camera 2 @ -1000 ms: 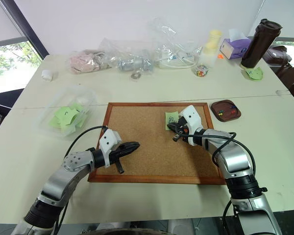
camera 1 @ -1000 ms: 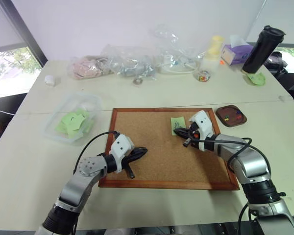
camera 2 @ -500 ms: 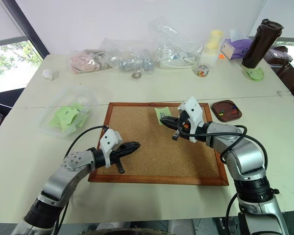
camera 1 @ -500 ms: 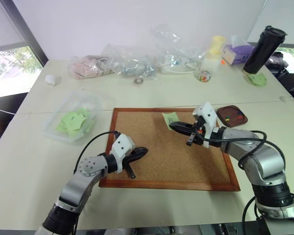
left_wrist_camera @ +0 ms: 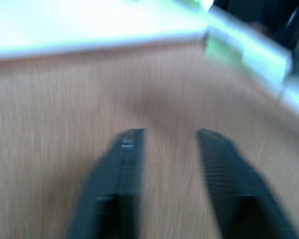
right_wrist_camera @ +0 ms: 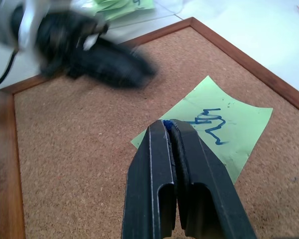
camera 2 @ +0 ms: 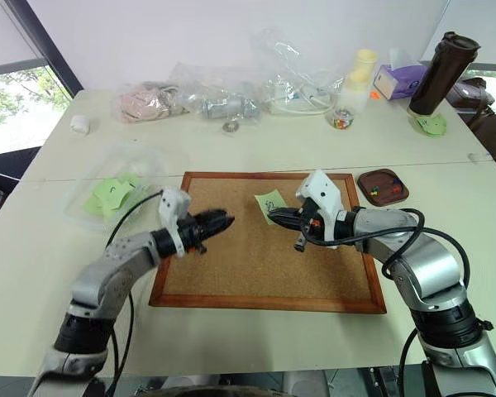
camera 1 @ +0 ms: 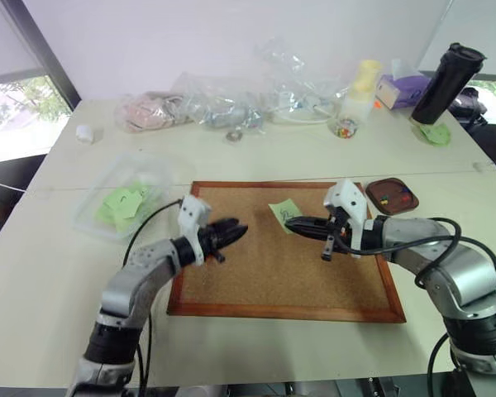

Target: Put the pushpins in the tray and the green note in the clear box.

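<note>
The green note (camera 2: 271, 203) sits just right of the centre of the head view, over the cork board (camera 2: 231, 273), pinched at one edge by the right pincer (camera 2: 272, 216), whose fingers are pressed together on it (a blue speck shows at the tips in the right wrist view). From there the paper fans out beyond the fingertips. The left pincer (camera 2: 225, 220) is spread and empty, pointing toward the note from the left with a gap between them. The clear box (camera 2: 83, 217) lies at the left of the frame, nearer the left arm, so a handover looks likely. The pushpins (camera 2: 383, 188) already rest in the tray (camera 2: 365, 184), at the right.
</note>
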